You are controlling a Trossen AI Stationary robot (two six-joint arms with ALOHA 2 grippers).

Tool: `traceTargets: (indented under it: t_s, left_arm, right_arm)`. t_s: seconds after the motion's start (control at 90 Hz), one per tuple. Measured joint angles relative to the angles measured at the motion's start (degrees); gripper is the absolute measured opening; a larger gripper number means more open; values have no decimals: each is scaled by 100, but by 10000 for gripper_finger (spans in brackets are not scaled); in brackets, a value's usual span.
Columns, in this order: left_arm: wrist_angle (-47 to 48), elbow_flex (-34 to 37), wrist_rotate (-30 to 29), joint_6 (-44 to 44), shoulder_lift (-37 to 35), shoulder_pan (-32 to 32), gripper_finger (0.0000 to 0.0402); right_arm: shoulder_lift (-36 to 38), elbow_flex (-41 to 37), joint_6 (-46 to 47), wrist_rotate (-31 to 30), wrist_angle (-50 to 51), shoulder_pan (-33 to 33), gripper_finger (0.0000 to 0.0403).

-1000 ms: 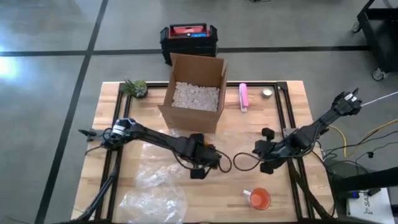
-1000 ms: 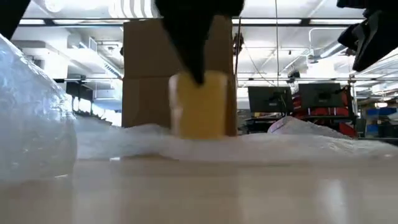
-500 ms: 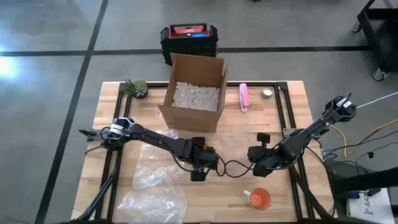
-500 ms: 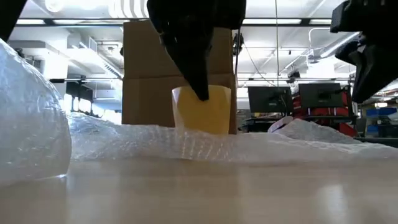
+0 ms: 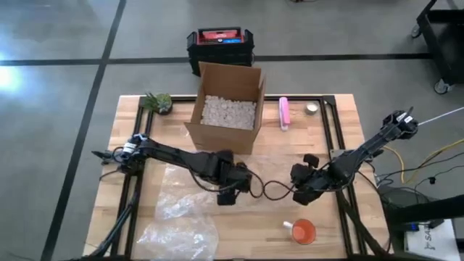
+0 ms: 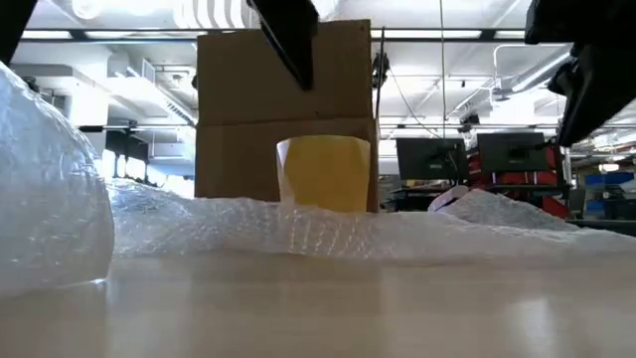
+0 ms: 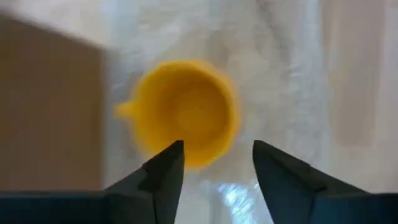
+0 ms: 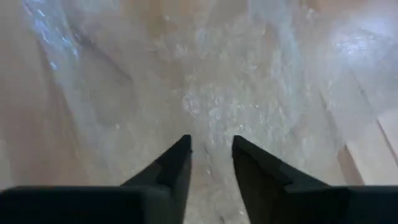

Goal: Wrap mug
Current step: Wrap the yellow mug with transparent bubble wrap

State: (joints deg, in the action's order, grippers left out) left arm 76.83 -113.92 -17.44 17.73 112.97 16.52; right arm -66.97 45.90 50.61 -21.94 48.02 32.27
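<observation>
My left wrist camera looks straight down into the yellow mug (image 7: 185,119), standing upright on the bubble wrap sheet (image 7: 273,74); from overhead the arm hides it. The left gripper (image 7: 214,163) hangs above the mug with its fingers spread, holding nothing. The low view shows the mug in front of the cardboard box (image 6: 288,94), free of the arm. The right gripper (image 8: 210,154) hovers over the same sheet on the mug's far side from the left arm, fingers parted, empty. I count two mugs: the yellow one, and an orange mug (image 5: 304,231) on bare table (image 5: 366,156) well clear of the box. A second bubble wrap sheet (image 5: 177,230) lies crumpled near the table's front edge.
</observation>
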Motion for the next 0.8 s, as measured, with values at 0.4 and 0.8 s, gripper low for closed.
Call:
traceTargets:
  t_s: [0.4,0.8]
  left_arm:
    - [-1471,3037,-962,1647,-2714,861,125]
    - [-4102,6222,-954,1999,-4138,906,69]
  right_arm:
    - [485,-203,955,-6,802,-194,220]
    - [506,-1647,2610,-16,11,-194,224]
